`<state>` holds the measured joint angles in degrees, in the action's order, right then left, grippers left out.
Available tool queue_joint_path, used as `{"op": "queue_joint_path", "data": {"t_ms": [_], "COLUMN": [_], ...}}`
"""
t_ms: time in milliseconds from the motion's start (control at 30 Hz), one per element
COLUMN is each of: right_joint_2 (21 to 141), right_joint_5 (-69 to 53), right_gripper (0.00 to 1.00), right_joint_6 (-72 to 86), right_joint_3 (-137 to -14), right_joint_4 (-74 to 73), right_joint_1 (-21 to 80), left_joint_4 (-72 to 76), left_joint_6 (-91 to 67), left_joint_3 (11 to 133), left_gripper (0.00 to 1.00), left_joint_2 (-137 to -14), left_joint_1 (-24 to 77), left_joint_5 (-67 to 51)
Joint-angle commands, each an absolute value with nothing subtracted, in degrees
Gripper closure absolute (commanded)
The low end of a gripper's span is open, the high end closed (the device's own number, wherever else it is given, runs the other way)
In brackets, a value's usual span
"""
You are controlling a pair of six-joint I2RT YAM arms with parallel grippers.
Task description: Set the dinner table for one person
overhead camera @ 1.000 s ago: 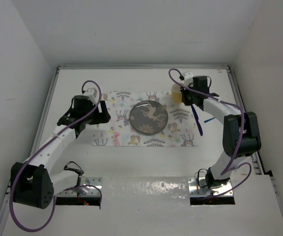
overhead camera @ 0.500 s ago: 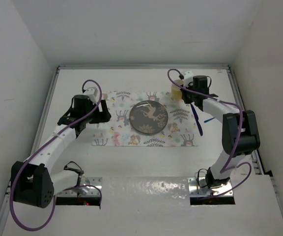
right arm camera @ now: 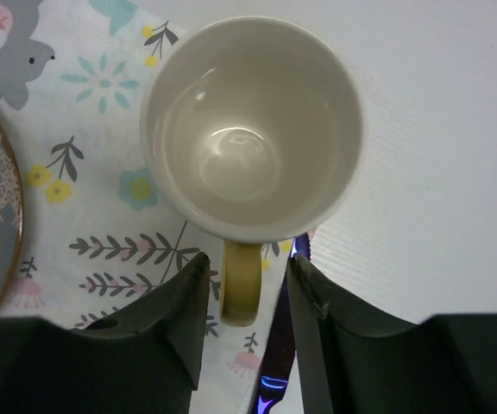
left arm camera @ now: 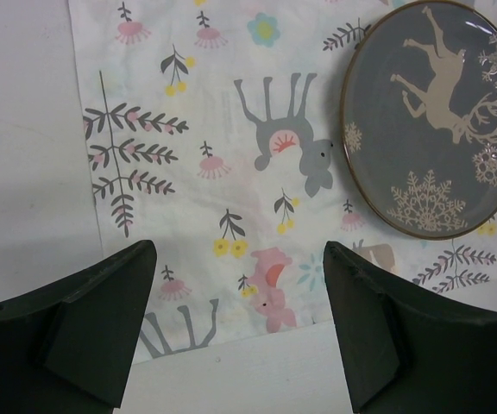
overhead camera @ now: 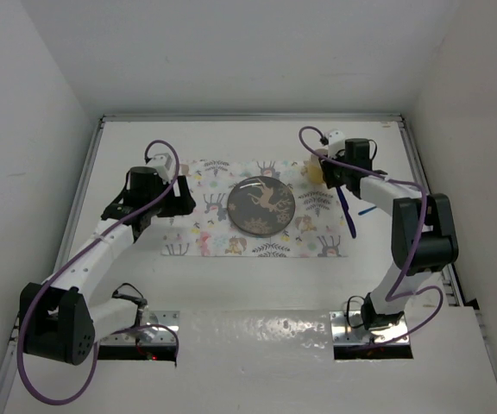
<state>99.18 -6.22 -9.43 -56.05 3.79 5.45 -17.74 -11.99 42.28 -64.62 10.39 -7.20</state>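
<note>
- bench: big plain white top with thin silver rails, fills the whole floor of the white-walled booth, both arms bolted at its near edge
- placemat with the deer and leaf print lies flat roughly mid-bench, long side running left to right
- dark plate with a pale deer and snowflakes sits about centre on the placemat; in the left wrist view the plate is off at the far right of the frame
- mug is upright and empty, cream inside with a yellowish handle. It stands on the far right corner of the placemat, and part of its base hangs over onto bare bench
- right gripper is right at the mug, jaws narrow and straddling the handle, with a sliver of gap on each side, so not clamped on it as far as I can see
- from the top view the right gripper covers most of the mug
- dark blue utensil lies along the right edge of the placemat, can't tell which kind
- left gripper hangs over the near left part of the placemat, jaws wide with nothing between them, just printed mat and a strip of bench underneath
- top view puts the left gripper at the left end of the placemat, well apart from the plate
</note>
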Motion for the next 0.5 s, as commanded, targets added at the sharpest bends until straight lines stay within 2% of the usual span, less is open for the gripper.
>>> {"op": "queue_joint_path", "data": {"t_ms": [0,33,67,167,267,367,467], "right_joint_2": [96.95,96.07,95.37,91.86,87.11,82.28,80.07], "right_joint_5": [-7.03,-6.86,-6.59,-5.54,-4.66,-4.83,-5.01], "right_gripper": [0.58,0.5,0.47,0.41,0.41,0.43,0.59], "right_joint_6": [-10.64,-10.55,-10.2,-9.32,-6.87,-2.74,-0.36], "right_joint_3": [-56.25,-55.64,-55.2,-53.18,-50.81,-48.26,-46.68], "right_joint_4": [5.45,4.75,4.66,3.87,3.08,2.03,-2.1], "right_joint_1": [4.92,4.83,4.83,4.75,3.87,1.24,-2.01], "left_joint_4": [-14.85,-14.94,-14.94,-14.68,-14.68,-14.68,-14.59], "left_joint_6": [-11.07,-11.07,-11.07,-11.16,-11.25,-11.25,-11.34], "left_joint_3": [41.92,41.92,41.92,41.92,42.01,42.1,42.27], "left_gripper": [0.23,0.23,0.23,0.23,0.23,0.23,0.23], "left_joint_2": [-63.11,-63.02,-62.93,-62.49,-62.14,-61.7,-61.26], "left_joint_1": [10.11,10.11,10.11,10.11,10.11,10.11,10.11], "left_joint_5": [-8.35,-8.52,-8.61,-8.7,-8.88,-8.97,-8.88]}}
